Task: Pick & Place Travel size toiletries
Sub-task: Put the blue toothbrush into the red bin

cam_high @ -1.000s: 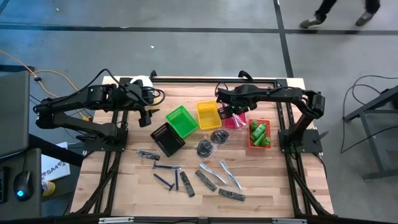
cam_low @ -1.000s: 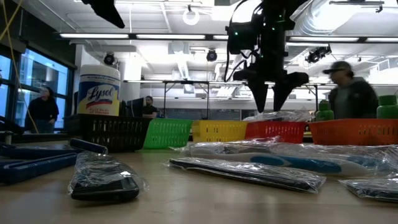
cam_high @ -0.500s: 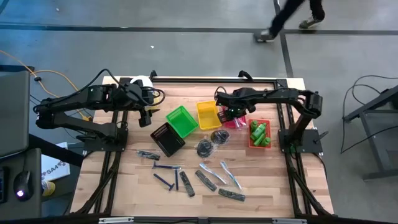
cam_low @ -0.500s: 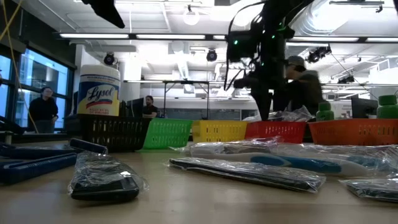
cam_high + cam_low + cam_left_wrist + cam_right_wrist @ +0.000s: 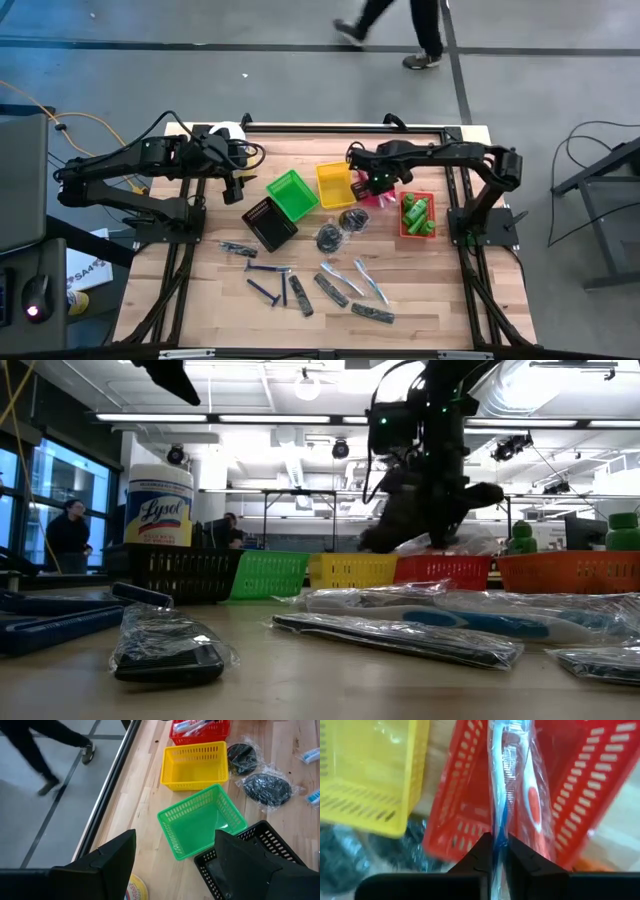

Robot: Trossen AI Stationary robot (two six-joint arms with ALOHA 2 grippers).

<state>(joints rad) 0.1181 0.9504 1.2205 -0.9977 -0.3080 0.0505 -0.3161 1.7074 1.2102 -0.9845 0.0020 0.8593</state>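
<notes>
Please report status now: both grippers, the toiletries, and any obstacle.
Right gripper shut on clear-wrapped white toothbrush over red plastic basket. Left gripper open, waiting. Nothing blocking.

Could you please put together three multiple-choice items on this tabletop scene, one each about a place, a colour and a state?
1. Where is the right gripper?
A. over the red basket
B. over the green basket
C. beside the white tub

2. What colour is the basket that holds the stubby green bottles?
A. yellow
B. black
C. orange

3. How do the two grippers stand?
A. both open
B. left gripper open, right shut on a toothbrush packet
C. left shut on a razor, right open

Answers:
1 A: the right wrist view looks straight down into the red basket.
2 C: the high view shows the bottles in the orange basket by the right arm's base.
3 B: the left fingers stand wide apart and empty, and the right fingers pinch the packet.
</notes>
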